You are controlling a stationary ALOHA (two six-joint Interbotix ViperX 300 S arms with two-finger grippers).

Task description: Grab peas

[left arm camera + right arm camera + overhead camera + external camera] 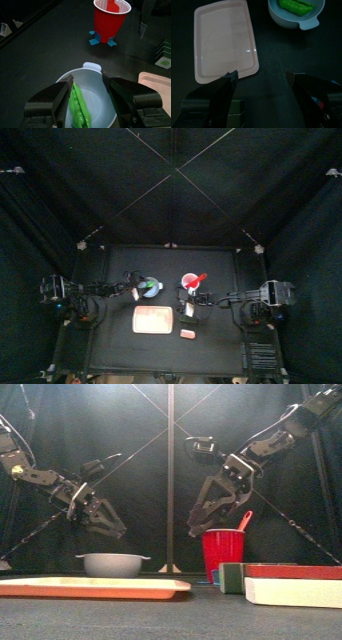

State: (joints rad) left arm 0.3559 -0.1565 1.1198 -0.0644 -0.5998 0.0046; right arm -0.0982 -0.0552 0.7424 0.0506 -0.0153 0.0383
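Above the white bowl (pixel 90 97), my left gripper (pixel 90 107) hangs with fingers apart, empty. Next I must drop down and pinch the peas (pixel 79 107). My right gripper (pixel 261 82) waits, released.

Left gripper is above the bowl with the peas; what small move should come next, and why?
Probably lower the left gripper straight down into the white bowl. Its jaws stand open on either side of the green peas, which lie inside the bowl and are not yet gripped. The right gripper hovers open by the pink board.
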